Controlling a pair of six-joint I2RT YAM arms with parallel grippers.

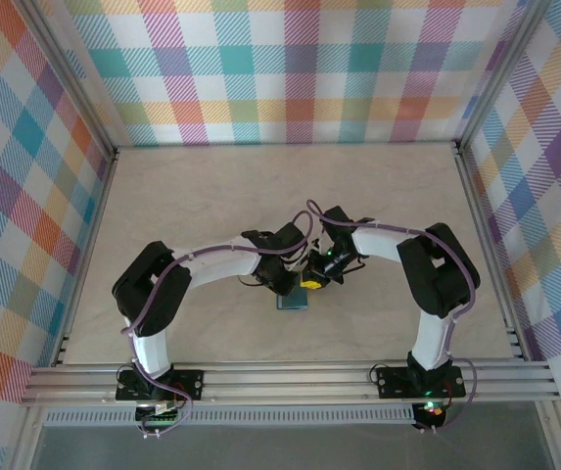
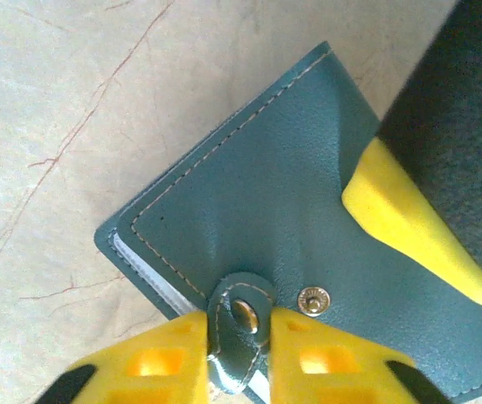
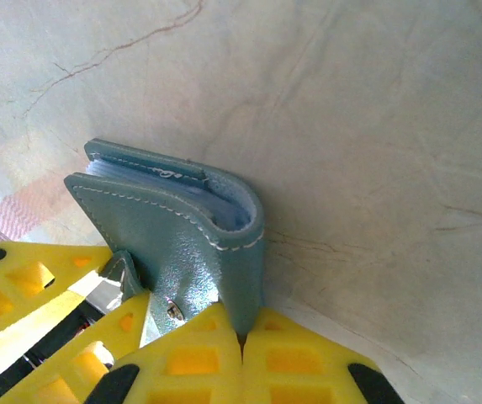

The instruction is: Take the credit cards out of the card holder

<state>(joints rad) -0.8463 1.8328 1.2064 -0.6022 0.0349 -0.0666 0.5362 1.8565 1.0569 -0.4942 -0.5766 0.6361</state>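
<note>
left claw (image 2: 237, 326) pinches card holder (image 2: 283, 210) strap (image 2: 239, 313); right claw (image 3: 241, 335) shut, perhaps pinning it.

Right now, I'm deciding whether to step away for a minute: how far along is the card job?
Done: the snap tab looks to sit off its stud. In hand: the left gripper pinches that tab while the right gripper is shut on the card holder near its fold. Left: nearly everything; the holder lies folded shut, so opening it and drawing out the cards remain.

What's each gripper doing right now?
Left gripper: closed on the card holder's snap strap.
Right gripper: closed on the card holder's edge.
</note>
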